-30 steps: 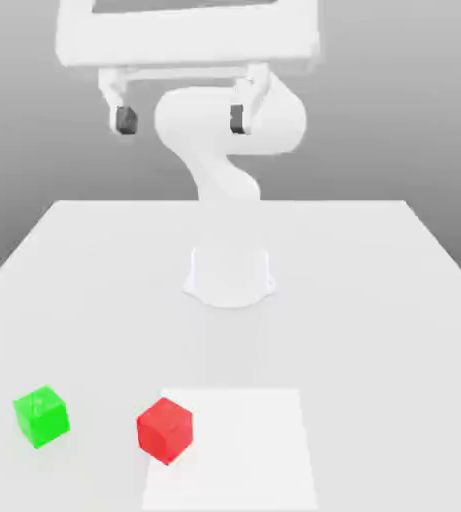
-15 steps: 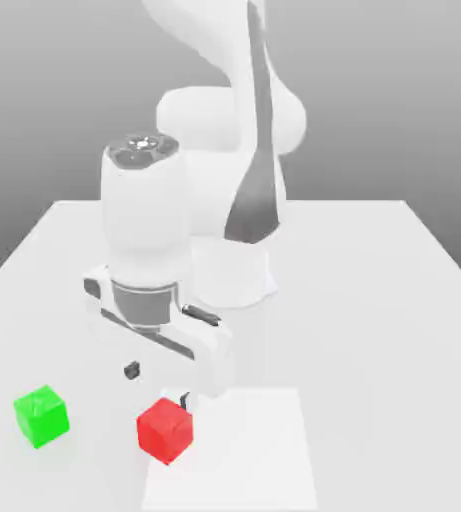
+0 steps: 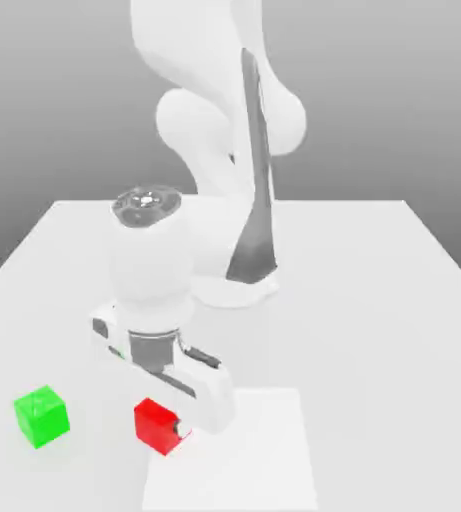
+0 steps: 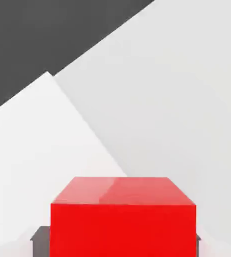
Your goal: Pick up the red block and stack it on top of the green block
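The red block (image 3: pixel 154 422) is held just above the white table (image 3: pixel 374 300) near its front edge. My gripper (image 3: pixel 172 426) has come straight down onto it, and the white hand covers the block's side toward the exterior view's right. In the hand view the red block (image 4: pixel 122 221) looms close, with a dark finger pad (image 4: pixel 39 240) pressed against each side, so the gripper is shut on it. The green block (image 3: pixel 41 415) stands alone on the table, toward the exterior view's left of the red one, a short gap away.
The arm's round base (image 3: pixel 232 285) sits at mid-table behind the blocks. A brighter white square patch (image 3: pixel 259 450) lies on the table just to the exterior view's right of the red block.
The hand dropped from high above the table down onto the red block, and its wide-open fingers closed on the block's sides. The red block has risen slightly; the green block has not moved.
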